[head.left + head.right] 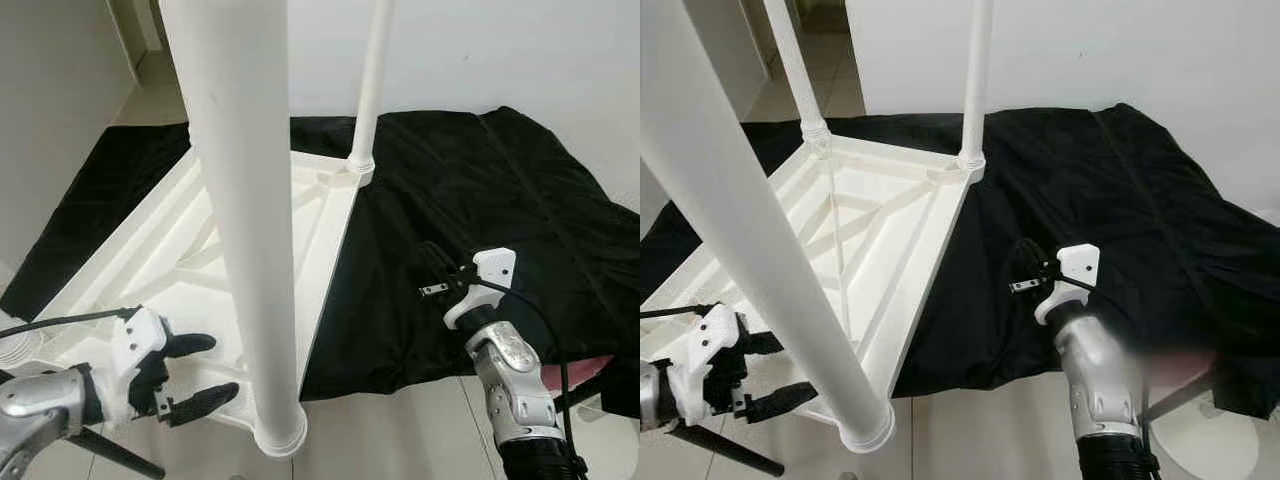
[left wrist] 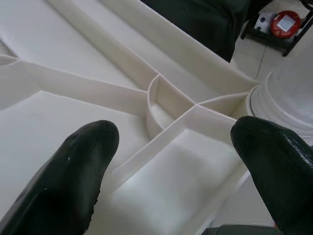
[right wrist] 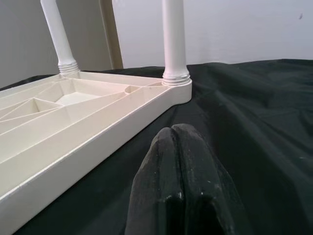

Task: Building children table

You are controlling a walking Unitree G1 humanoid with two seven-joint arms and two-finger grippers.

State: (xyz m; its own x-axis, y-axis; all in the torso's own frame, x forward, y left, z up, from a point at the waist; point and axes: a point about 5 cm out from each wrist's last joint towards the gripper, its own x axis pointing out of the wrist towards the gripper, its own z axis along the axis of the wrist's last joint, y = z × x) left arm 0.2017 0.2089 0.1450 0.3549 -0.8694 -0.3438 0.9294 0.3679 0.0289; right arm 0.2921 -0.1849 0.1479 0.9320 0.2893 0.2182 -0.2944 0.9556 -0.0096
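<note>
A large black cloth [image 1: 470,200] covers a work table, and the upside-down white plastic children's tabletop [image 1: 875,235] lies on it with round white legs [image 1: 245,200] standing up from its corners. My left jaws [image 1: 190,372] hang open over its ribbed underside beside the nearest leg — my right jaws [image 3: 183,176] are pressed closed above the cloth.

upturned table [image 1: 890,215] on cloth [image 1: 1110,220], legs [image 1: 975,80] up
</note>
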